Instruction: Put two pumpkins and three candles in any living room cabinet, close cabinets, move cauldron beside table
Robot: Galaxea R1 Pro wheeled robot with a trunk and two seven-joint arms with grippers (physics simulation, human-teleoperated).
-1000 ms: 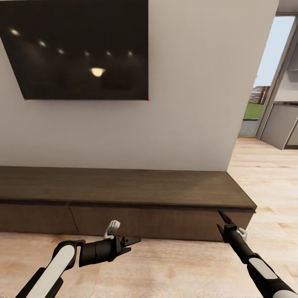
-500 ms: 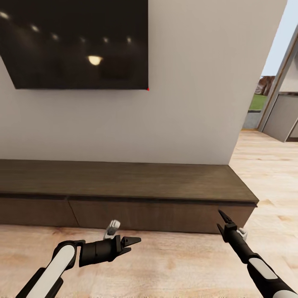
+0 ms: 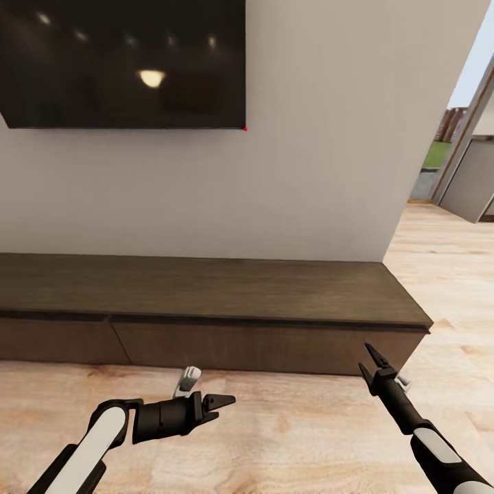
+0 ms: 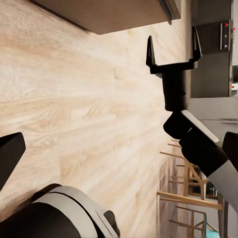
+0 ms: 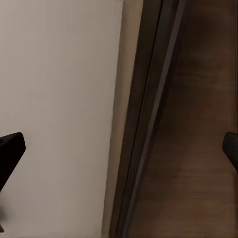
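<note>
The cabinet (image 3: 206, 295), a long low dark-brown unit, runs along the wall ahead with its drawer fronts (image 3: 240, 346) shut. My left gripper (image 3: 225, 405) hovers open over the floor in front of it, holding nothing. My right gripper (image 3: 367, 358) is open and empty near the cabinet's right end; the left wrist view shows its two fingers (image 4: 171, 49) spread below the cabinet edge (image 4: 109, 12). The right wrist view looks close along the cabinet's dark edge (image 5: 148, 124) and top. Pumpkins, candles, cauldron and table are out of view.
A large black TV (image 3: 123, 62) hangs on the pale wall above the cabinet. Light wooden floor (image 3: 295, 432) spreads in front and to the right, where an opening (image 3: 466, 158) leads to another room. Wooden chairs (image 4: 188, 193) appear in the left wrist view.
The whole picture has shifted: the TV and cabinet sit higher and look larger, so the camera has moved nearer. Both grippers keep the same open pose.
</note>
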